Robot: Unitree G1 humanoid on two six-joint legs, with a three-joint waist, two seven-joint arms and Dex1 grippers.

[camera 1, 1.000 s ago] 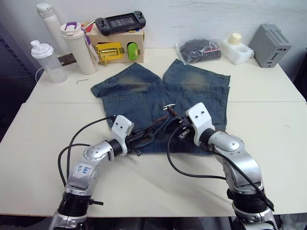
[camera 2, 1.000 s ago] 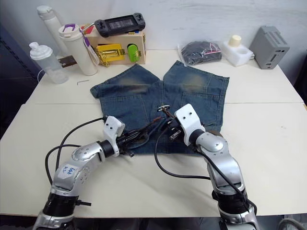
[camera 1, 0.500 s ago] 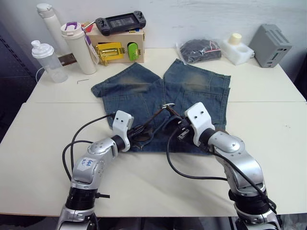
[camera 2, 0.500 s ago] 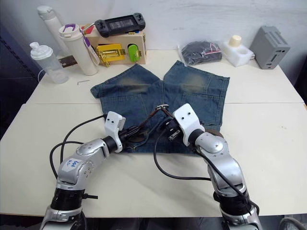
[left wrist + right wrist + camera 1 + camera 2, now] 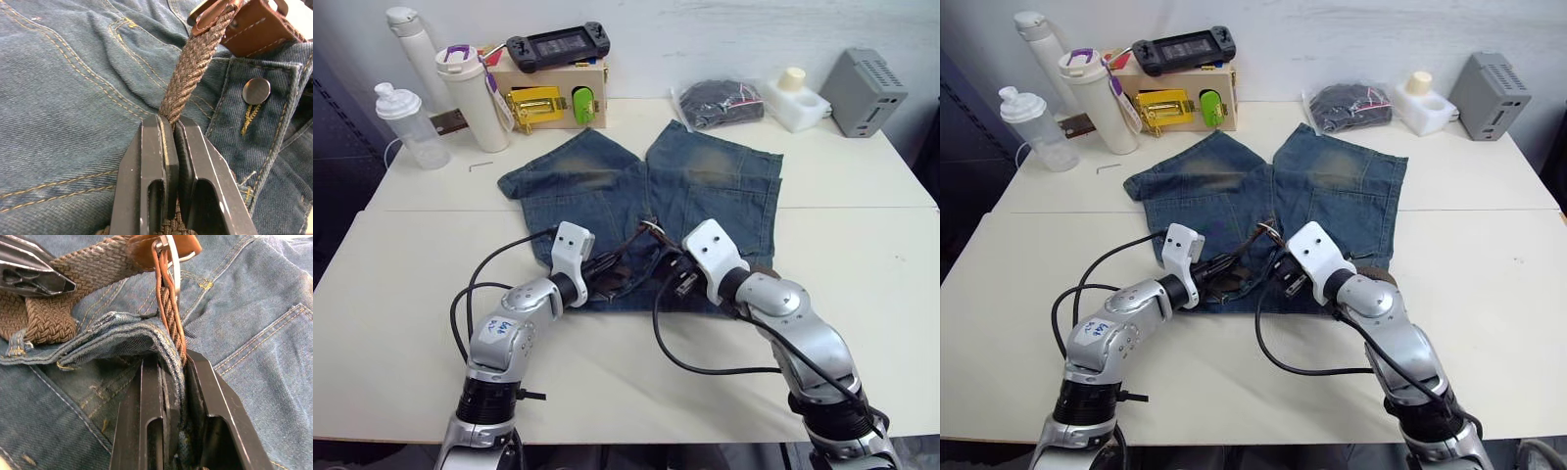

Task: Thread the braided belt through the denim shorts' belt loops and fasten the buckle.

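Note:
The denim shorts [image 5: 705, 176] lie flat mid-table, waistband toward me. The braided belt [image 5: 193, 63] runs along that waistband, and its silver buckle [image 5: 173, 254] with brown leather end sits just above the fly, near the metal button [image 5: 256, 91]. My left gripper [image 5: 168, 120] is shut on the woven strap a short way from the buckle. My right gripper [image 5: 172, 357] is shut on a raised fold of the waistband with a strand of belt against it, directly below the buckle. None of the belt loops [image 5: 16, 343] crosses the strap beside the left gripper's fingers [image 5: 34, 276].
Along the table's back stand two white bottles [image 5: 470, 93], a clear shaker [image 5: 406, 122], a wooden box with a yellow latch [image 5: 548, 98] bearing a game console [image 5: 558, 44], a bagged dark bundle [image 5: 720, 103], white foam [image 5: 798, 98] and a grey box [image 5: 862, 93]. A hex key [image 5: 481, 164] lies left.
My left gripper has slid right along the waistband toward the buckle, holding the belt throughout. The right gripper shifted slightly left, still clamped on the waistband.

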